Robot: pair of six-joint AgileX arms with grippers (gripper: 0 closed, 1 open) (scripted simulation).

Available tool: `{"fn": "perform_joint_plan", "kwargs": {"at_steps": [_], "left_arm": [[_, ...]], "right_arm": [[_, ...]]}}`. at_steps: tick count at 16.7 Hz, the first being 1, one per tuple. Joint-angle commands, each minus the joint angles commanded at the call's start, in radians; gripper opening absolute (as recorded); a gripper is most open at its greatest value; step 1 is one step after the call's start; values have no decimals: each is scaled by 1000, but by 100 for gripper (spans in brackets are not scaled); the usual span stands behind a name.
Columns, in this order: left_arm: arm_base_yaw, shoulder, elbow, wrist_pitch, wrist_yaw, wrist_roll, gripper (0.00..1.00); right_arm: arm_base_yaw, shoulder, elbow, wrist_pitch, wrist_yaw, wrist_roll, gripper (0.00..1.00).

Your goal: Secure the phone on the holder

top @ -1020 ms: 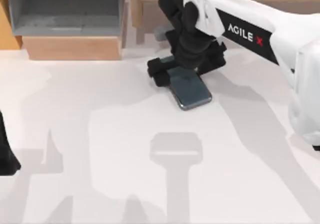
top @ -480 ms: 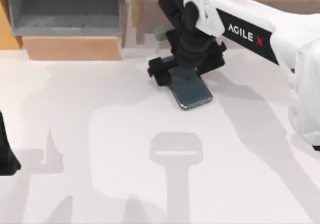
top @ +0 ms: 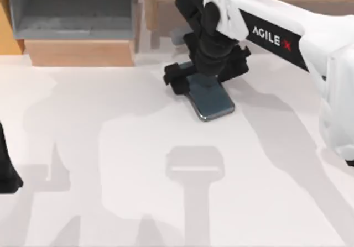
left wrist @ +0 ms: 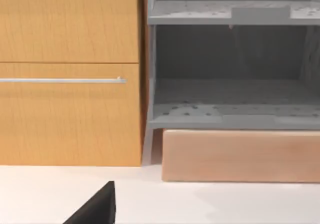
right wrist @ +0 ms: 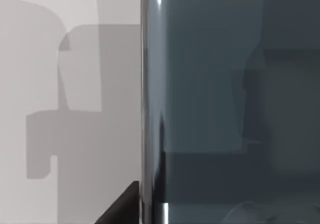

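On a smooth white table [top: 110, 164] before a wooden cabinet [left wrist: 70, 73] and grey open shelving [left wrist: 230, 63], the glossy slate-grey rounded phone [top: 210, 100] lies at an angle, far centre. The right gripper [top: 206, 75] is over its far end, grip unclear; the left arm [top: 6, 169] is parked at the left edge.

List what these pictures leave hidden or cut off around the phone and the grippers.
- Right gripper: in the top view its own wrist partly covers the fingers, so their grip cannot be told.
- Phone: its far end sits under that wrist; the right wrist view's edges crop the slab.
- Left gripper: cut off by the top view's left edge.
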Motion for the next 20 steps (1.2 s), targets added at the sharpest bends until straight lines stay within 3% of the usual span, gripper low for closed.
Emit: {"fn": "perform_joint_plan", "kwargs": {"at_steps": [13,20], "left_arm": [[0,0,0,0,0,0,100],[0,0,0,0,0,0,100]], "right_arm": [[-2,-28,64,-65,-6,-1,0],[-71,-301,-213,29,-91,-35,0]]}}
